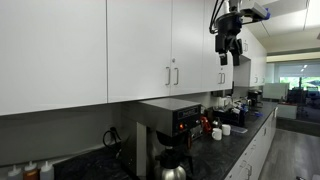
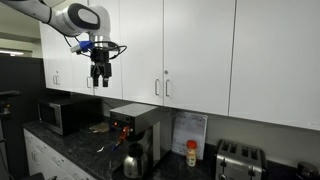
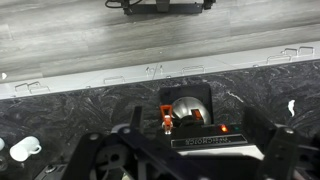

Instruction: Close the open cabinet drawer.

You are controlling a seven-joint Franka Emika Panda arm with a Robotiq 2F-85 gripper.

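Observation:
A row of tall white wall-cabinet doors with slim silver bar handles shows in both exterior views. The door nearest my gripper (image 1: pixel 200 50) (image 2: pixel 135 50) lies flush with its neighbours. No shelves or bottles show behind any door. My gripper (image 1: pixel 229 52) (image 2: pixel 99 80) hangs in front of the doors at about handle height, pointing down, apart from them. It is open and holds nothing. In the wrist view my gripper (image 3: pixel 190 155) looks straight down at the dark countertop, with its fingers spread wide.
A black and silver coffee maker (image 1: pixel 170 125) (image 2: pixel 135 128) (image 3: pixel 190 112) stands on the dark speckled counter (image 3: pixel 60 110) below. A microwave (image 2: pixel 60 115), a toaster (image 2: pixel 235 157), white cups (image 1: pixel 226 128) (image 3: pixel 25 148) and small bottles (image 2: pixel 191 153) also stand there.

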